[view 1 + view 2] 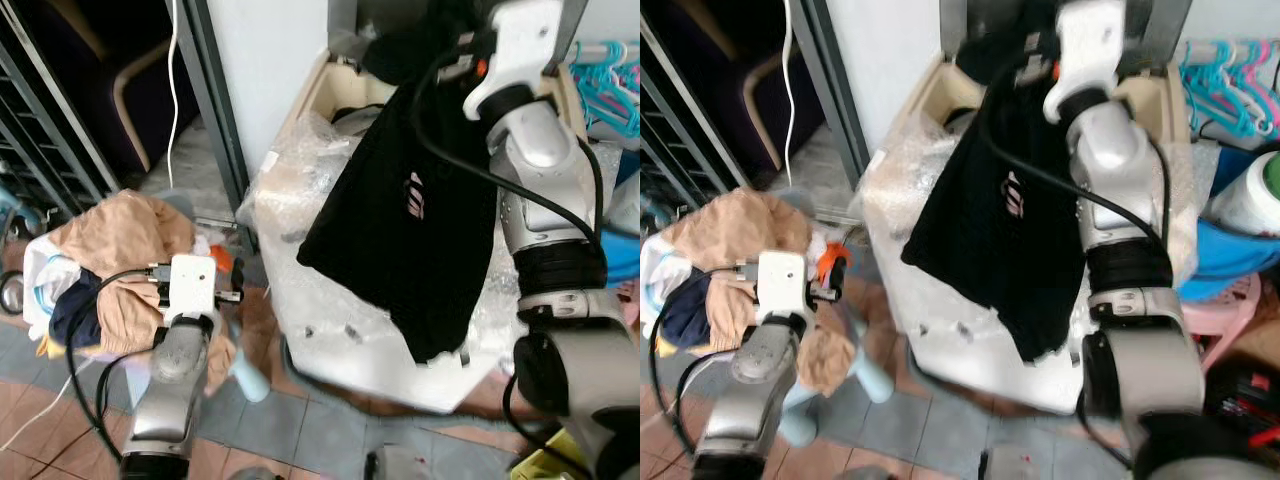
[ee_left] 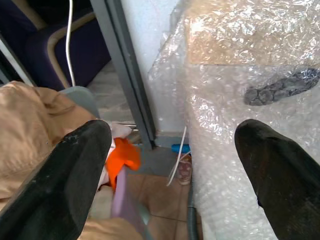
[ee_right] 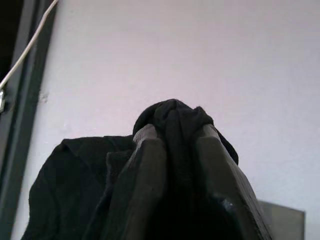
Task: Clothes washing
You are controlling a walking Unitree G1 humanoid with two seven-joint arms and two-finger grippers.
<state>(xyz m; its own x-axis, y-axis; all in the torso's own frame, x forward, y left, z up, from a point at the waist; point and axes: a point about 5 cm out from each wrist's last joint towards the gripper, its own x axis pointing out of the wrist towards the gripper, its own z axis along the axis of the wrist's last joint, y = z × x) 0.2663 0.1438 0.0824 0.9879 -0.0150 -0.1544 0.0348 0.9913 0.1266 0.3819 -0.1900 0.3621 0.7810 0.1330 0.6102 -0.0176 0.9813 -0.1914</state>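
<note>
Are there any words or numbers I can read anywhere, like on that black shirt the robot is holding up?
Black shirt, pinched in the right hand: a small pale mark on the cloth, too blurred to read.
Washing machine, wrapped in bubble wrap: no readable label.
Pile of clothes by the left hand: no text.
So nothing can be read here.

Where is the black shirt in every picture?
Left eye view: black shirt hangs centre-right, over the bubble-wrapped washing machine.
Right eye view: it hangs in the centre, under the raised right arm.
Left wrist view: not in it.
Right wrist view: bunched between the right end effector fingers.
Shared landmark: the washing machine.
</note>
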